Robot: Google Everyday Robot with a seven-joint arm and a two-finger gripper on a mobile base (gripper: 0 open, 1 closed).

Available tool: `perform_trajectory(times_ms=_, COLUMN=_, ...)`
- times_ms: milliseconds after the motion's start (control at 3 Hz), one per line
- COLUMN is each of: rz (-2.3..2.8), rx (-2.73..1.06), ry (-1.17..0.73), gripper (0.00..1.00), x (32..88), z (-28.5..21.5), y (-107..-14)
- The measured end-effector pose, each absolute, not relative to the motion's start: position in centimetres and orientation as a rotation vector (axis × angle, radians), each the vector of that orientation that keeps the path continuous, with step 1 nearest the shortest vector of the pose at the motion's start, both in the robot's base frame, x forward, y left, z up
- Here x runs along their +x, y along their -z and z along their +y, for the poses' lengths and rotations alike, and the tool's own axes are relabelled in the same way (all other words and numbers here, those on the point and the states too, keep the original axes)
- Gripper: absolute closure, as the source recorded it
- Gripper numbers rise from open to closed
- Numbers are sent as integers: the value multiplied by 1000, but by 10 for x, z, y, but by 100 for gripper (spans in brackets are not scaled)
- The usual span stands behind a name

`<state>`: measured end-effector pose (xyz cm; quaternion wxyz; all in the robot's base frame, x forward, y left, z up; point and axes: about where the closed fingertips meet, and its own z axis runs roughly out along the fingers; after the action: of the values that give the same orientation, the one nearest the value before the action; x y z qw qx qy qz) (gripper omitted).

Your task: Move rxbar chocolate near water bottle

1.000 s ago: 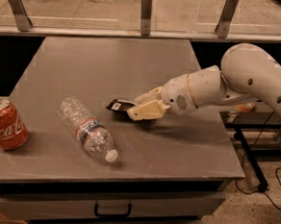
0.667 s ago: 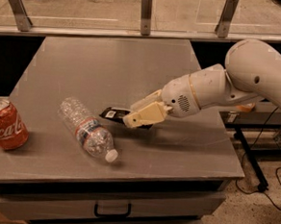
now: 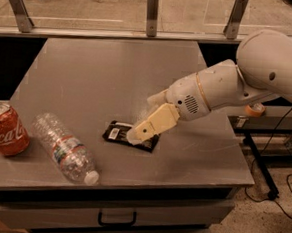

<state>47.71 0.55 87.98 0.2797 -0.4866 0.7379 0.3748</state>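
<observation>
The rxbar chocolate (image 3: 119, 132), a flat black wrapper with white marks, lies flat on the grey table (image 3: 114, 71) near the front. My gripper (image 3: 137, 134) reaches in from the right and its cream tip sits over the middle of the bar, hiding part of it. The water bottle (image 3: 66, 150), clear with a white cap and a red-white-blue label, lies on its side to the left of the bar, cap pointing toward the front edge. A small gap of bare table separates the bar and the bottle.
A red Coca-Cola can (image 3: 5, 128) stands at the table's left edge, close to the bottle's base. My white arm (image 3: 228, 84) crosses the right side of the table. A drawer handle (image 3: 116, 217) shows below the front edge. A railing runs behind the table.
My gripper and the bar have come toward the front edge, and the bar now lies flat with the gripper tip over its middle. The bottle lies further left and forward, closer to the can.
</observation>
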Motion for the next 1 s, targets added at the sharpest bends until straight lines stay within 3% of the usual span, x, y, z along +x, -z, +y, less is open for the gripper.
perform_trajectory(times_ms=333, rz=1977, rx=-1299, ry=-808, gripper=0, x=495, z=-13, y=-906)
perform_trajectory(times_ms=1000, rz=1994, rx=-1026, ry=-119, gripper=0, x=480, z=-127, y=-1011)
